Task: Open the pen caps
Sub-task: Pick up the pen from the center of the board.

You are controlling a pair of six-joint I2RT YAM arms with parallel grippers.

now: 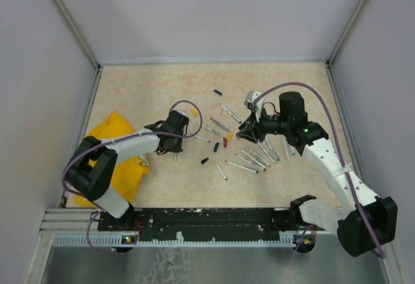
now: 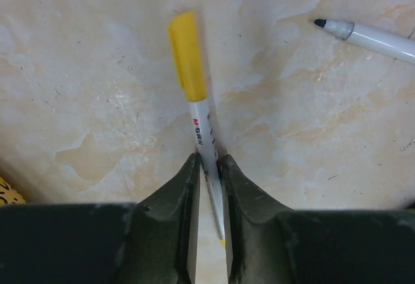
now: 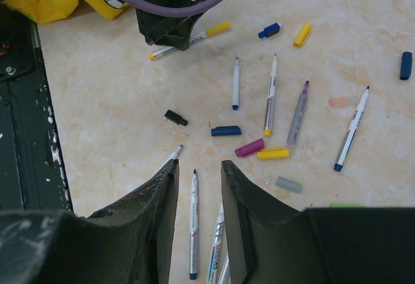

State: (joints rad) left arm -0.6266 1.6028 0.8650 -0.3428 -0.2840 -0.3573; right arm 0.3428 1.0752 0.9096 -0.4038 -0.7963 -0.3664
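Left in the top view, a crumpled yellow cloth point(image 1: 107, 135) lies on the mottled beige table point(image 1: 142, 89); the outstretched left gripper point(image 2: 209, 164) is clamped on a slim white pen point(image 2: 202, 125), yellow cap point(image 2: 187, 57) on. Cylindrical loose caps point(image 3: 225, 130) and uncapped pens point(image 3: 271, 93) scatter centre-frame; the right gripper point(image 3: 198, 167), elbow bent, hovers above, fingers apart.

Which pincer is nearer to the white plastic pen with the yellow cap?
Left. The left pincer is shut on the white plastic pen with the yellow cap, gripping its barrel. The right pincer hangs open over other pens, apart from it.
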